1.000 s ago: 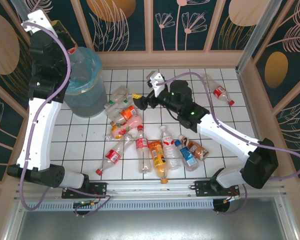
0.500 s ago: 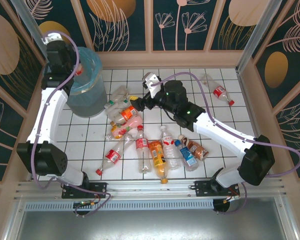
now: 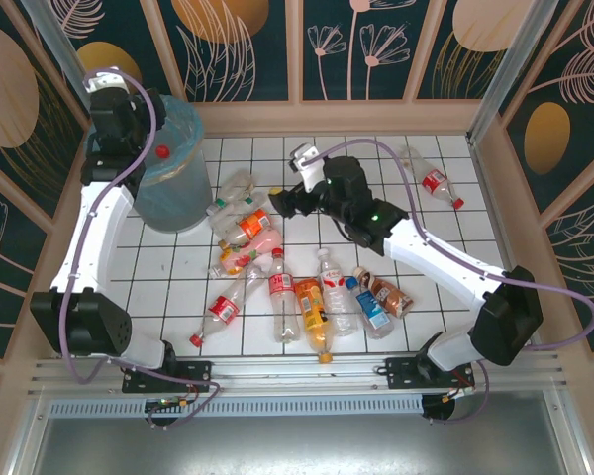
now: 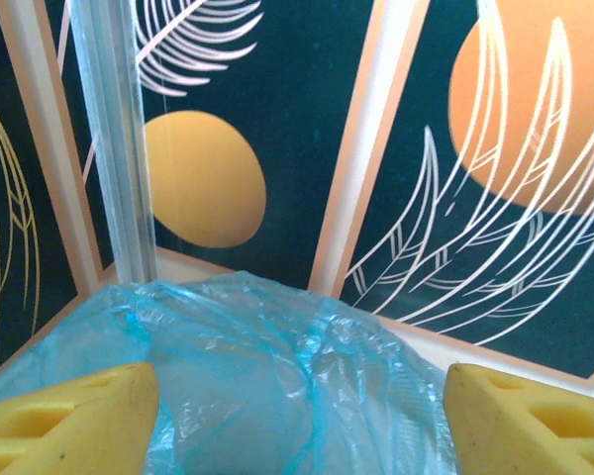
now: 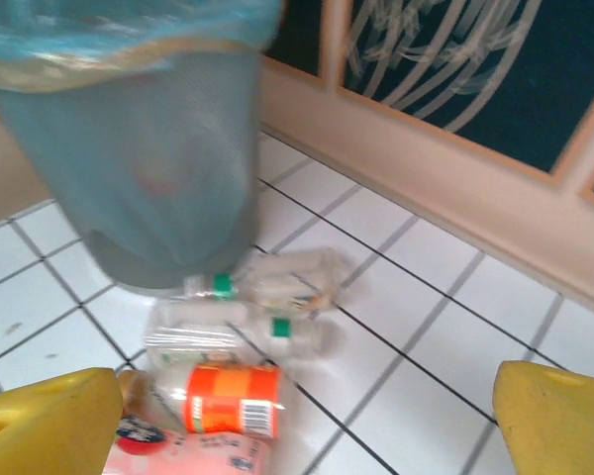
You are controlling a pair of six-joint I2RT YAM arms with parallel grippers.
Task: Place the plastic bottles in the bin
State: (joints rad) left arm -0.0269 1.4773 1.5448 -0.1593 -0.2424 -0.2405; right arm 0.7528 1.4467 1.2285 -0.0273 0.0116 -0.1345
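Bottles (image 3: 246, 226): right gripper (image 3: 280, 204) open over pile beside bin (image 3: 173, 198); go right, pinch lone red-label bottle mid-body. Left gripper (image 4: 297, 421) open above bin, seemingly empty.

One bin (image 3: 174, 202) and about thirteen plastic bottles (image 3: 280, 294), the heap blurring an exact count.

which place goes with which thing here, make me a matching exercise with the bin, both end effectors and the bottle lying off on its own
Things
1. bin
2. left end effector
3. right end effector
4. lone red-label bottle

Places
A. over the bottle pile beside the bin
B. far right of the table, apart from the rest
C. far left corner of the table
D. above the blue bag, fingers wide apart

Pairs: 1-C, 2-D, 3-A, 4-B
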